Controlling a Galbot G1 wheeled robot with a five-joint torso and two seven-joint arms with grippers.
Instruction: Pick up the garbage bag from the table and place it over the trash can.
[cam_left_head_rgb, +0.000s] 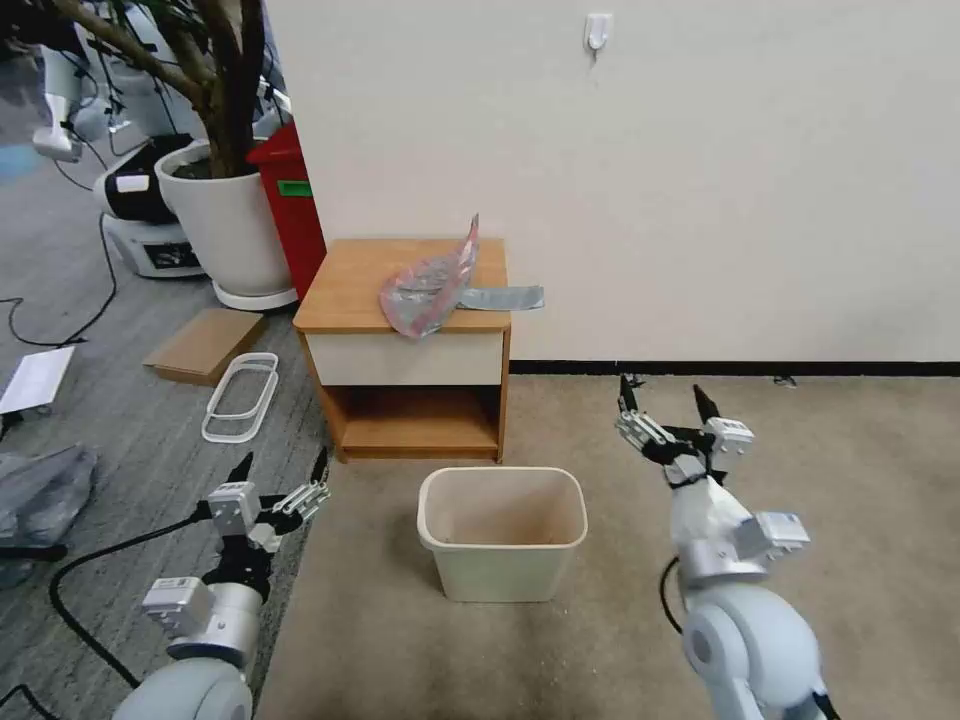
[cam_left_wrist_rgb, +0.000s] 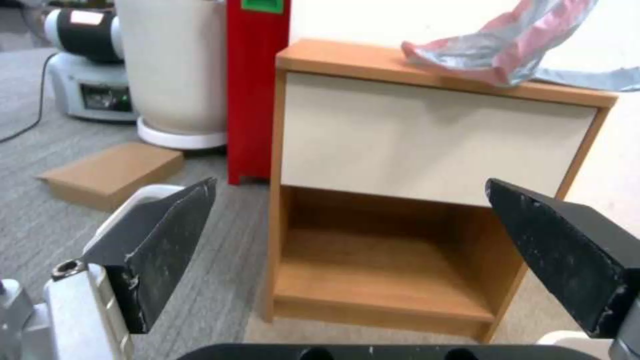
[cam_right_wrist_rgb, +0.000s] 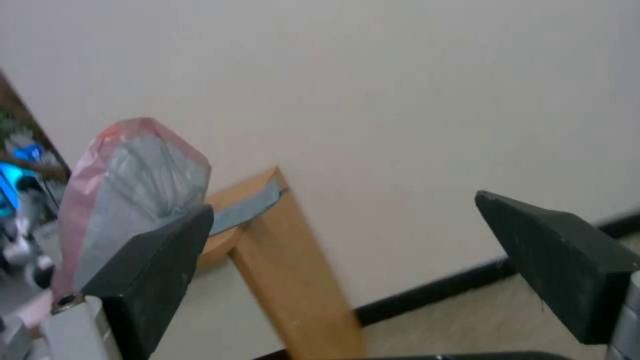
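- Garbage bag (cam_left_head_rgb: 428, 285): lies crumpled on the worktop (cam_left_head_rgb: 350, 290), one corner standing up, overhanging the front edge.
- Trash can (cam_left_head_rgb: 502, 535): on the floor before the worktop.
- Left tool (cam_left_head_rgb: 280, 470): low at the left, pointing forward, fingers apart, empty.
- Right tool (cam_left_head_rgb: 668, 395): raised at the right, fingers apart, empty.

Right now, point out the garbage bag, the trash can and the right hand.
garbage bag (cam_left_head_rgb: 428, 285): head view, on the crumpled pinkish film lying on the table top.
trash can (cam_left_head_rgb: 500, 571): head view, on its front wall.
right hand (cam_left_head_rgb: 665, 400): head view, midway between its open fingertips.
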